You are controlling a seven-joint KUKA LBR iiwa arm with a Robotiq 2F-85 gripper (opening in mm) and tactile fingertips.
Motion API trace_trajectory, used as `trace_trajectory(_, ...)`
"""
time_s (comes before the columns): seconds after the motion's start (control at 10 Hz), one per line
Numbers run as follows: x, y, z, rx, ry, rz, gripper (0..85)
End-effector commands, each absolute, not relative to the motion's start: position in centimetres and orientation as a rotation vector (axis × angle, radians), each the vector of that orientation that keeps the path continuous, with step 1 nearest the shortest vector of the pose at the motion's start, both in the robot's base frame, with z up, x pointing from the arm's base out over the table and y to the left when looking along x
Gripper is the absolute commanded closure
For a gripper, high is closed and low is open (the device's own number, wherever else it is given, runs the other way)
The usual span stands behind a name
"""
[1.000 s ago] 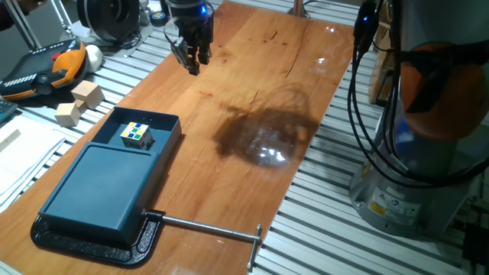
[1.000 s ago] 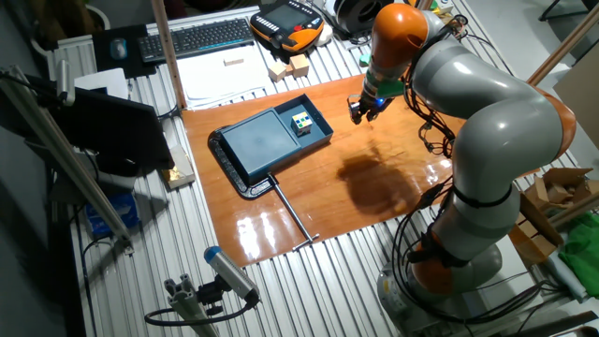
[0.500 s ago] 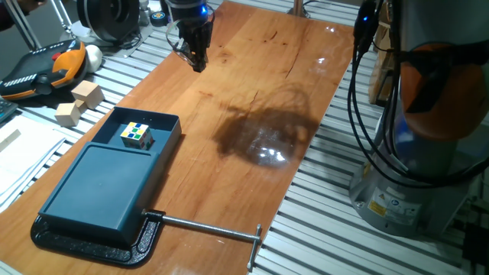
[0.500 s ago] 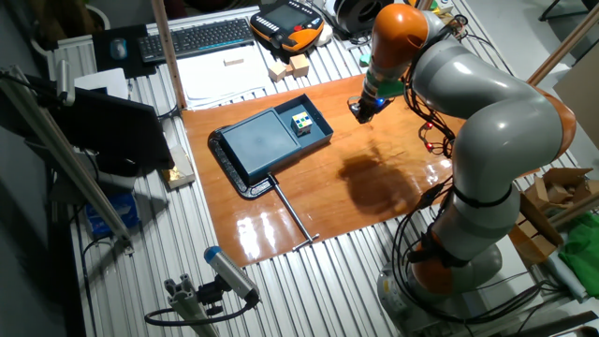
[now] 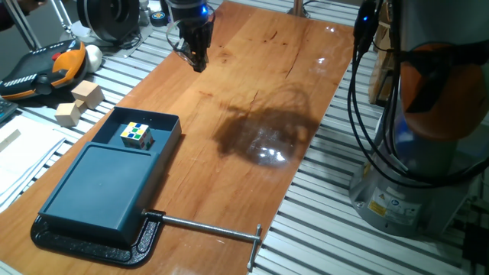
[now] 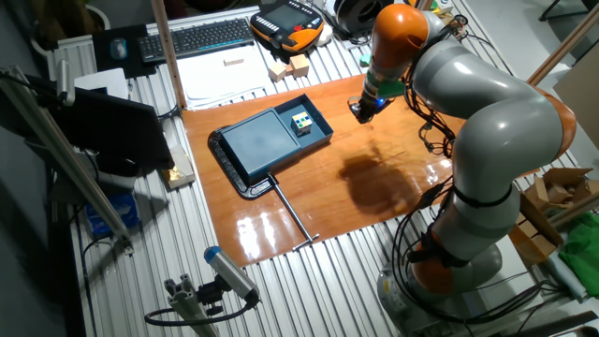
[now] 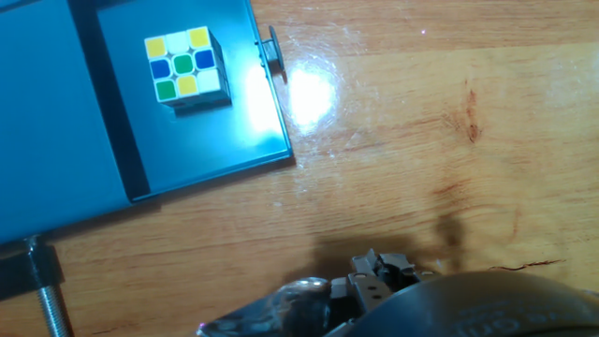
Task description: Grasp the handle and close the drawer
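Nothing shifted in the last half second; a second ago the jaws stood spread, now pressed together and empty. Gripper [image 5: 198, 61] hangs above the bare wooden table [image 5: 260, 92], near its far edge, well apart from the drawer [image 5: 145, 134]. Same in the other fixed view: gripper [image 6: 361, 109] off to the side of the drawer [image 6: 309, 122], a strip of wood between them. Drawer pulled out of the flat teal box [image 5: 103, 187], a multicoloured cube [image 5: 136, 134] sitting inside. Handle [image 7: 265, 75] seen in the hand view as the tray's end rim, with a small dark nub at its middle, up and left of the fingers. Black clamp [image 5: 114, 244] grips the box's near end, steel rod [image 5: 210, 225] sticking out sideways.
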State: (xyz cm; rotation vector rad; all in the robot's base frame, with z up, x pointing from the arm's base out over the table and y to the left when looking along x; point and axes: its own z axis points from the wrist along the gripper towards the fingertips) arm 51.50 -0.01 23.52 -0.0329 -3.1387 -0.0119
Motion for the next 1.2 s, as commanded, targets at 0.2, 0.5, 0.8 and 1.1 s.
trace_trajectory(0.2,51.5,0.1,23.3,-0.033,-3.139,-0.014,83.0)
trace_trajectory(0.5,52.1,0.3,21.2,-0.069,-3.154,-0.027,83.0)
trace_trajectory(0.8,53.0,0.2,19.6,-0.155,-3.168,-0.037,83.0)
trace_trajectory(1.1,53.3,0.0,18.7,-0.324,-3.175,-0.026,83.0)
